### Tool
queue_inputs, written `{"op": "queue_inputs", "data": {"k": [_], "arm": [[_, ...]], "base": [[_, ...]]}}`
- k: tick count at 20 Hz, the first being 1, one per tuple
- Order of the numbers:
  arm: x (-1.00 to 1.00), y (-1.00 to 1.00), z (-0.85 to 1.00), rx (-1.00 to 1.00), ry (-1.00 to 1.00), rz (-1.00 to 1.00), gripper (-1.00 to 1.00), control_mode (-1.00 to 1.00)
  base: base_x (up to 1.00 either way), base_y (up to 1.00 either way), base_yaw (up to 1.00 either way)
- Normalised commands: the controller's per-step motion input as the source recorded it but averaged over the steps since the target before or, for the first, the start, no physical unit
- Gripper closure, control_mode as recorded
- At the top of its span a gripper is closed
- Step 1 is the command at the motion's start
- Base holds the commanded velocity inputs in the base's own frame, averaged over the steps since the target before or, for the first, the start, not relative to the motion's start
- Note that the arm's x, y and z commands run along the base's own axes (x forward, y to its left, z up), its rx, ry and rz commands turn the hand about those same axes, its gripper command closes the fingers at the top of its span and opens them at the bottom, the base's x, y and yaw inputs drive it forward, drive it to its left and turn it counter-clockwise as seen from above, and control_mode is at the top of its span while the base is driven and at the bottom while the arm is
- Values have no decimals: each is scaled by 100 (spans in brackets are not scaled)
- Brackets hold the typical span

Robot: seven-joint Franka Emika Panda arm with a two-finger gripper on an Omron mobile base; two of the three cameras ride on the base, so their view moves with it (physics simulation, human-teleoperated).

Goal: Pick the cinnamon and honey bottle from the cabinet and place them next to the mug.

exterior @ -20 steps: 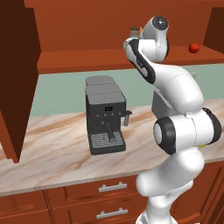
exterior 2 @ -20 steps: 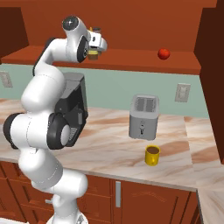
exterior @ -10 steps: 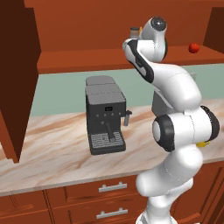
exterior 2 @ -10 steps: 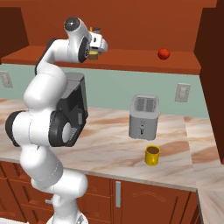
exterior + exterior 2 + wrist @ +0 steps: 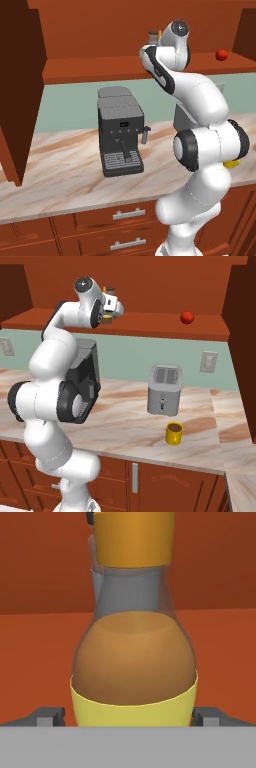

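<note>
The gripper (image 5: 128, 716) stands at its widest, its 2 dark fingertips (image 5: 47, 716) showing at either side of the honey bottle (image 5: 132, 662), level with the yellow band around the bottle's base. The tips flank the bottle with a small gap on each side; nothing is clamped, and whether either pad touches the plastic cannot be told. The honey bottle stands upright on the cabinet (image 5: 100, 67) shelf, amber body below a clear narrow neck and an orange-yellow cap. Directly behind it, partly seen through the neck, is the grey cinnamon (image 5: 100, 582) shaker; in the left base view its top (image 5: 153, 36) pokes up just beside the robot's hand.

Counted: 1 honey bottle, 1 cinnamon shaker, 1 mug (image 5: 174, 433), 1 red fruit (image 5: 187, 317), 1 toaster (image 5: 164, 389), 1 coffee machine (image 5: 120, 131).

Taking the toaster as landmark: the yellow mug sits on the marble counter (image 5: 125, 426) just in front of it, a little toward the right, near the counter's front edge. The coffee machine stands on the same counter well to the toaster's left, behind the robot's body. The red fruit rests on the cabinet shelf above and slightly right of the toaster. The honey bottle and cinnamon are on that shelf well to the left of the fruit, above the coffee machine.

Bare marble lies between toaster and coffee machine and on both sides of the mug. The dark cabinet door (image 5: 20, 90) hangs open, far left of the coffee machine.
</note>
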Motion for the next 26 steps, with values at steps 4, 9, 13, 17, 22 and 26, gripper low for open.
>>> {"op": "queue_inputs", "data": {"k": [4,9,13,17,22,26], "arm": [[0,0,0,0,0,0,100,-100],[-5,0,0,0,0,0,100,-100],[-62,0,0,0,0,0,100,-100],[-97,0,-3,0,0,0,100,-100],[-100,-7,-8,2,0,0,100,-100],[-100,-13,-12,3,0,0,100,-100]], "base": [[0,0,0],[0,0,0],[0,0,0],[0,0,0],[0,0,0],[0,0,0]]}}
